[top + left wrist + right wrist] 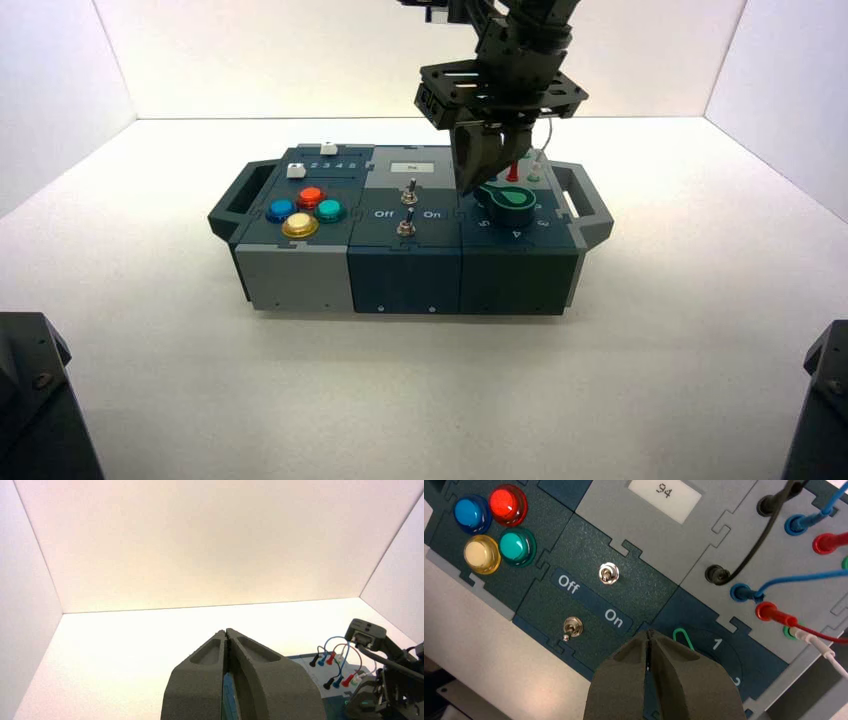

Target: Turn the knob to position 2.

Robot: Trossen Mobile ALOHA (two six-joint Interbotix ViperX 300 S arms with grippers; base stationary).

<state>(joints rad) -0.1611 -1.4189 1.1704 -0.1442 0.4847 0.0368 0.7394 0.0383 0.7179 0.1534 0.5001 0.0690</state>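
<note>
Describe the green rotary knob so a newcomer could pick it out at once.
On the dark box, go to the rightmost panel in the high view. Near the right hand sits the rotary knob, green-topped on a dark green base. Its teardrop top distinguishes it from the round green push button.

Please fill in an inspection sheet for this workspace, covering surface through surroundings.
Surface: pale table, bare around the box
Job's things: green knob at box's right; digit 2 partly hidden
Clutter: nothing seen
Hands: right hand closed, over the knob area; left hand closed, idle left of the box
Cables: black, blue, red and white wires plugged in
Surroundings: plain white walls
</note>
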